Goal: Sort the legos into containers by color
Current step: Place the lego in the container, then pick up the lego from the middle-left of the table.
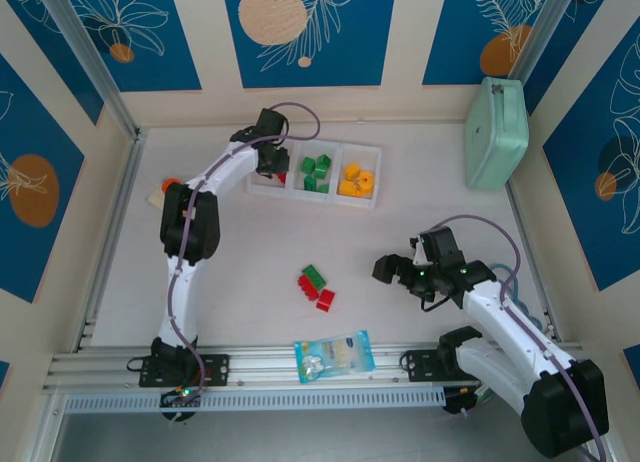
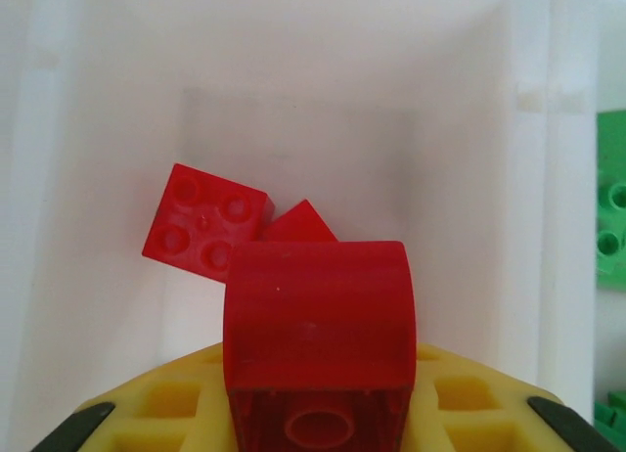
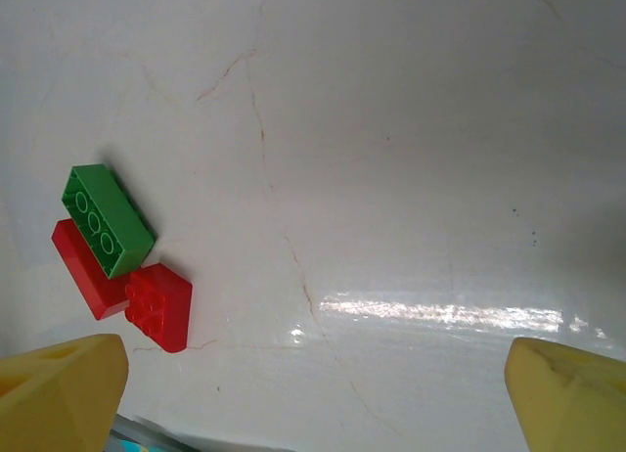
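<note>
My left gripper [image 1: 272, 167] hangs over the left compartment of the white tray [image 1: 375, 187], shut on a red curved brick [image 2: 318, 310] that sits between its yellow fingers [image 2: 166, 403]. Below it, two red bricks [image 2: 205, 222] lie on the compartment floor. Green bricks [image 1: 316, 172] fill the middle compartment and yellow-orange ones [image 1: 355, 180] the right. On the table's middle lie a green brick [image 1: 313, 276] [image 3: 106, 220], a long red brick [image 3: 86, 271] and a red wedge [image 1: 326, 300] [image 3: 159, 305]. My right gripper [image 1: 395, 270] [image 3: 313, 393] is open and empty, to the right of them.
A mint-green case [image 1: 496, 132] stands at the back right. A clear blue-printed bag [image 1: 335, 355] lies at the front edge. An orange-capped bottle [image 1: 170, 187] sits behind the left arm. Bare table separates the loose bricks from the tray.
</note>
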Robot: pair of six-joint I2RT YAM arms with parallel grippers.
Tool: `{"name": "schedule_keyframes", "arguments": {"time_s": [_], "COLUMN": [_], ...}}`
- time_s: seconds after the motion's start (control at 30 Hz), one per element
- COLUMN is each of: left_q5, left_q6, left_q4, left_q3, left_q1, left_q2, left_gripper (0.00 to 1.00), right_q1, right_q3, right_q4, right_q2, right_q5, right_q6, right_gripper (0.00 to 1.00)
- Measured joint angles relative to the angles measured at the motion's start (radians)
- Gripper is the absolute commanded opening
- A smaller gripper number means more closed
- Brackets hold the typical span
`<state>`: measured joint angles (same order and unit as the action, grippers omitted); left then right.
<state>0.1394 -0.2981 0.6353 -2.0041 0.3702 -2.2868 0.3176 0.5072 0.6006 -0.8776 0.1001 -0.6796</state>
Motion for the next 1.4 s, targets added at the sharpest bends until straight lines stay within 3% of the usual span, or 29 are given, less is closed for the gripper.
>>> {"name": "schedule_keyframes", "arguments": {"time_s": [0.2, 0.33, 0.53, 0.67, 0.83, 1.0, 1.1, 1.27, 1.4], "left_q5": [-0.025, -0.043, -0.075, -0.114, -0.171, -0.212, -0.205, -0.143, -0.097], "left_q6": [-0.02, -0.031, -0.026, -0.03, -0.059, -0.11, -0.175, -0.34, -0.467], "left_q4": [-0.011, -0.022, -0.029, -0.082, -0.219, -0.335, -0.342, -0.248, -0.193], "left_q3": [0.0, 0.001, 0.031, 0.179, 0.5, 0.797, 0.962, 1.153, 1.196], "left_q1": [-0.029, -0.034, -0.034, -0.034, -0.029, -0.008, 0.036, 0.23, 0.404], "left_q2": [-0.002, 0.002, 0.047, 0.168, 0.455, 0.742, 0.866, 0.951, 0.975], "left_gripper": [0.49, 0.64, 0.74, 0.83, 1.0, 0.99, 0.91, 0.86, 0.84], "right_q1": [0.0, 0.0, 0.004, 0.012, 0.047, 0.132, 0.188, 0.219, 0.219], "right_q3": [0.03, 0.03, 0.03, 0.03, 0.043, 0.101, 0.121, 0.119, 0.119], "right_q4": [0.003, 0.019, 0.059, 0.071, 0.083, 0.082, 0.079, 0.064, 0.048], "right_q2": [-0.018, -0.016, 0.066, 0.096, 0.074, 0.028, 0.0, -0.007, -0.008], "right_q5": [0.009, 0.018, 0.018, 0.031, 0.039, 0.036, 0.01, -0.047, -0.074], "right_q6": [0.018, 0.018, 0.014, 0.009, 0.009, 0.006, 0.002, -0.029, -0.047], "right_gripper": [0.99, 0.99, 0.99, 0.99, 0.99, 1.0, 1.0, 1.0, 1.0]}}
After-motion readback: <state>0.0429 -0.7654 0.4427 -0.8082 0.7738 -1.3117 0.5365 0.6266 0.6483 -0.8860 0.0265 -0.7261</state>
